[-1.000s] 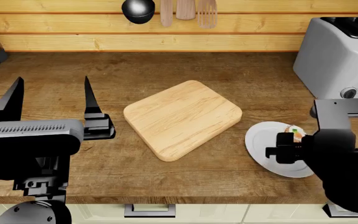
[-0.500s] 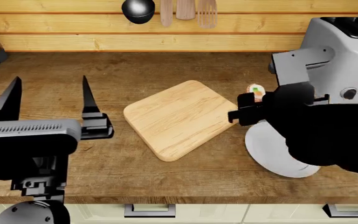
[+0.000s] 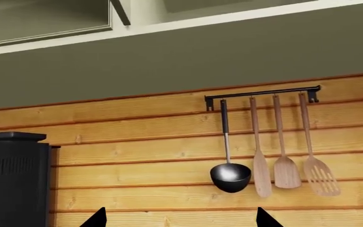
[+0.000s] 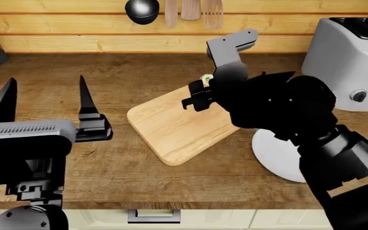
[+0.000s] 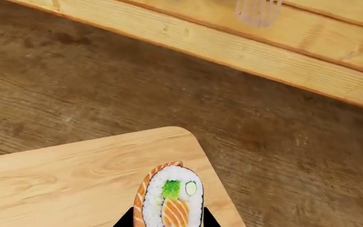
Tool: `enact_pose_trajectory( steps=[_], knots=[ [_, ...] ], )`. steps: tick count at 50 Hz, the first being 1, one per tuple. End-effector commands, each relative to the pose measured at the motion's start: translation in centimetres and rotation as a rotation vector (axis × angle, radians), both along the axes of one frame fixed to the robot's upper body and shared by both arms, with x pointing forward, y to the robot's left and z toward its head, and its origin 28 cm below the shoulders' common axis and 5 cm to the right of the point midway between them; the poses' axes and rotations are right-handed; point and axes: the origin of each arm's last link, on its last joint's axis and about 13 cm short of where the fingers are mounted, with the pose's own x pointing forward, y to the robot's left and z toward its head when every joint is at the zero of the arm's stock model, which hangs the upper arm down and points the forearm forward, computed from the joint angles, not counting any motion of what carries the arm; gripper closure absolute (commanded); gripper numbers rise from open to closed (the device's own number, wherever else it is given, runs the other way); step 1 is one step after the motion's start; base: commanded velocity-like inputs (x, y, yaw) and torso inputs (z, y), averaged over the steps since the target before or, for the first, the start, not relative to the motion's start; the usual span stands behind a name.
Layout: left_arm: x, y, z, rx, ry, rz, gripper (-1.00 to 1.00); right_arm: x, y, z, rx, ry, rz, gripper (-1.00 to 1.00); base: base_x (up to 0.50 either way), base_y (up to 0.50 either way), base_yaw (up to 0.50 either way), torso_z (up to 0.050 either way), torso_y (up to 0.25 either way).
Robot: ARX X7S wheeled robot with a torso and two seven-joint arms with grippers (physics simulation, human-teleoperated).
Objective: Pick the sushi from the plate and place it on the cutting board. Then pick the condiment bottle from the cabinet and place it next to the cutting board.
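Left hand [image 4: 43, 100] open, right hand [image 4: 200, 91] apparently clamped

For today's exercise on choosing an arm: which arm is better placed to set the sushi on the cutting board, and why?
The right. The right gripper is shut on the sushi above the cutting board's far corner. The left gripper is open, holds nothing, and sits off to the board's side.

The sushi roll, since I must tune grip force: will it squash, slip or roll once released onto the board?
The sushi looks like soft rice, so it probably squashes under hard pinching. It is a short cylinder, so it may roll if released on its side. Over the cutting board, the right gripper seems to hold it securely.
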Motion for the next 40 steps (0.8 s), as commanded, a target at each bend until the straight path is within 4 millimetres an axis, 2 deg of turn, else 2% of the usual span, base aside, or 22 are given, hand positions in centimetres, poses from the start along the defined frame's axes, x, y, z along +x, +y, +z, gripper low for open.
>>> enact_pose_trajectory(
  steps=[1, 11, 24, 35, 36, 40],
  knots=[
    [0.0, 0.1, 0.1, -0.007, -0.002, 0.002, -1.00, 1.9, 2.0, -1.1, -0.048, 0.021, 0.038, 1.00, 0.00, 0.00, 0.00, 0.000, 0.000],
    [0.0, 0.2, 0.1, -0.009, -0.004, 0.002, -1.00, 2.5, 2.6, -3.0, -0.098, 0.078, 0.044, 1.00, 0.00, 0.00, 0.00, 0.000, 0.000],
    [0.0, 0.2, 0.1, -0.011, -0.006, 0.004, -1.00, 2.8, 2.5, -5.5, -0.111, 0.140, 0.045, 1.00, 0.00, 0.00, 0.00, 0.000, 0.000],
    [-0.1, 0.2, 0.2, -0.011, -0.008, 0.004, -1.00, 2.6, 2.6, -5.7, -0.104, 0.137, 0.051, 1.00, 0.00, 0.00, 0.00, 0.000, 0.000],
    [-0.1, 0.2, 0.2, -0.011, -0.008, 0.004, -1.00, 2.6, 2.6, -5.7, -0.106, 0.135, 0.052, -1.00, 0.00, 0.00, 0.00, 0.000, 0.000],
    [-0.1, 0.2, 0.2, -0.012, -0.010, 0.003, -1.00, 2.6, 2.6, -5.6, -0.105, 0.125, 0.055, -1.00, 0.00, 0.00, 0.00, 0.000, 0.000]
  ],
)
